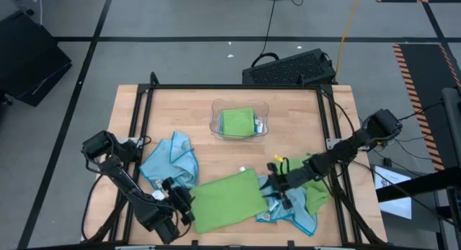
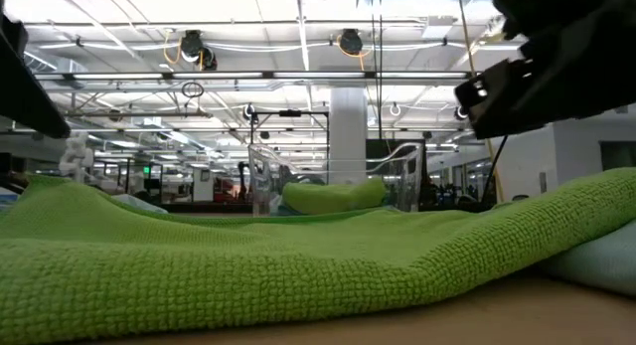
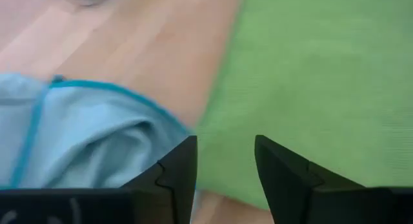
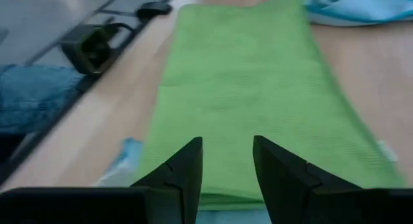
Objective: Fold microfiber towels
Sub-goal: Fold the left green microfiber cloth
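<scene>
Lime green towel (image 1: 229, 198) lies plain across the pale wood table (image 1: 288, 113). Light blue towel (image 1: 173, 160) shows a darker teal edge. Another lime green towel (image 1: 238, 122) sits in the clear tray (image 1: 215, 120). Black grippers.

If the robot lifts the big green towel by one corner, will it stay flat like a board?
Probably not. The green towel already sags and ripples over the blue cloth beneath, so it should droop. Its fuzzy weave looks grippy, not slippery.
</scene>
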Controlling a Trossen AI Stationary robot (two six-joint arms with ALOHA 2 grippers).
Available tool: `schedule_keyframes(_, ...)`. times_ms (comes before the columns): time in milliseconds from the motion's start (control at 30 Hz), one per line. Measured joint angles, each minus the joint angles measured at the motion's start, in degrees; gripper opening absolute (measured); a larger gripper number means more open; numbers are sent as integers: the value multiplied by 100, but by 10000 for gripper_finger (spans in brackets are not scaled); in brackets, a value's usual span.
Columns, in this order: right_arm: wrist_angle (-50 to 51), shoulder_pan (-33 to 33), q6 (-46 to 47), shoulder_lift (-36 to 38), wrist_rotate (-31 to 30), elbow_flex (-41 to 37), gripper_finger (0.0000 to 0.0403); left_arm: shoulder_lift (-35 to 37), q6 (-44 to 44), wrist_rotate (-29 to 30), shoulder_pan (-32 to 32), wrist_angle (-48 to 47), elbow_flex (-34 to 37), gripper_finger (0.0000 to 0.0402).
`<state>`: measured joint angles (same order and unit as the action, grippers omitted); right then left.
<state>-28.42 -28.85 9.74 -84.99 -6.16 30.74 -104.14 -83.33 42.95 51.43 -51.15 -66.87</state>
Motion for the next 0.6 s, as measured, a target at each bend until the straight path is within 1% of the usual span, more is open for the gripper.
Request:
schedule_keyframes(100, -1, -345, 296, 0, -262, 0, 133, 0, 537, -16, 69, 794, 2, 159)
schedule_keyframes(233, 0, -727, 442, 0, -919, 0, 136, -10, 1505, 25, 115, 1992, 0, 159)
schedule_keyframes(300, -2, -842, 542, 0, -1241, 0, 136, -131, 1967, 13, 76, 2386, -73, 159)
schedule_keyframes(400, -14, -958, 791, 1, -1594, 0, 137, -386, 2453, -105, 56, 2427, -245, 159)
schedule_keyframes(467, -4, -1016, 985, 2, -1657, 0, 137, -550, 2691, -264, 64, 2449, -400, 159)
schedule_keyframes(533, -4, -1069, 1185, 2, -1663, 0, 137, -674, 2918, -517, 72, 2426, -542, 159)
schedule_keyframes(600, -12, -1118, 1332, 2, -1667, 0, 137, -796, 3239, -896, 97, 2423, -727, 159)
